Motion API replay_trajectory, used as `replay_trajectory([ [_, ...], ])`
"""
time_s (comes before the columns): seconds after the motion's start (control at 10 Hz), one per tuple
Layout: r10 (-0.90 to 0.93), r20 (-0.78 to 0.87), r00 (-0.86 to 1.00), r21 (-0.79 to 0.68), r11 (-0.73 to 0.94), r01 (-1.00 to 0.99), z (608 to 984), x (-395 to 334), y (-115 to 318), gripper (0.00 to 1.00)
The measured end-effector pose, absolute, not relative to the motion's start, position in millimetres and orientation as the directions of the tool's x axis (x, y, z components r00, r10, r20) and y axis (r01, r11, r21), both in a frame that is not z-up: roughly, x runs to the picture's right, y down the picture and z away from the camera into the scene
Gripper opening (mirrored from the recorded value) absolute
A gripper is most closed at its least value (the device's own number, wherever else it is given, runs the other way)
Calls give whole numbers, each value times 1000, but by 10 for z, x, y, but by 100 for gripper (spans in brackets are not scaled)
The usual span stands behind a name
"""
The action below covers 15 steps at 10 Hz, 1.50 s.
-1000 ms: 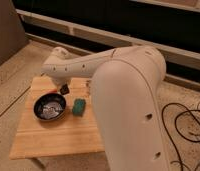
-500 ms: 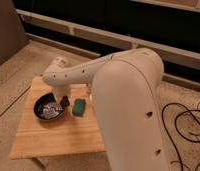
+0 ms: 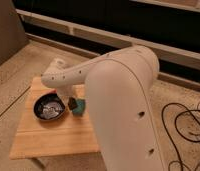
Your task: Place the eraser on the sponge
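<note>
The teal sponge lies on the wooden table, just right of the black pan. My white arm reaches down from the right, and its gripper hangs between the pan and the sponge, at the sponge's upper left edge. A small dark block shows at the gripper's tip, against the sponge; it looks like the eraser, though I cannot tell it apart from the gripper's own dark parts. The arm hides the table's right side.
The pan holds something pale and shiny. The table stands on a speckled floor, with black cables lying at the right. A dark wall with a pale ledge runs behind the table.
The gripper has come down and moved right, from above the pan's far rim to the sponge's left edge. The pan and the sponge have stayed in place.
</note>
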<state>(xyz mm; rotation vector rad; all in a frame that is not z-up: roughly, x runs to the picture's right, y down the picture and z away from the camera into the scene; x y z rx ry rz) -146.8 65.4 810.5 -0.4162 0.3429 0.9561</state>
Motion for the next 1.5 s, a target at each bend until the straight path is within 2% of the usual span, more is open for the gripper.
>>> replay_trajectory([
  [0.9, 732, -555, 395, -171, 365, -915, 8472, -1169, 879, 0],
  [1.5, 723, -546, 423, -212, 369, -905, 8770, -1280, 864, 0],
])
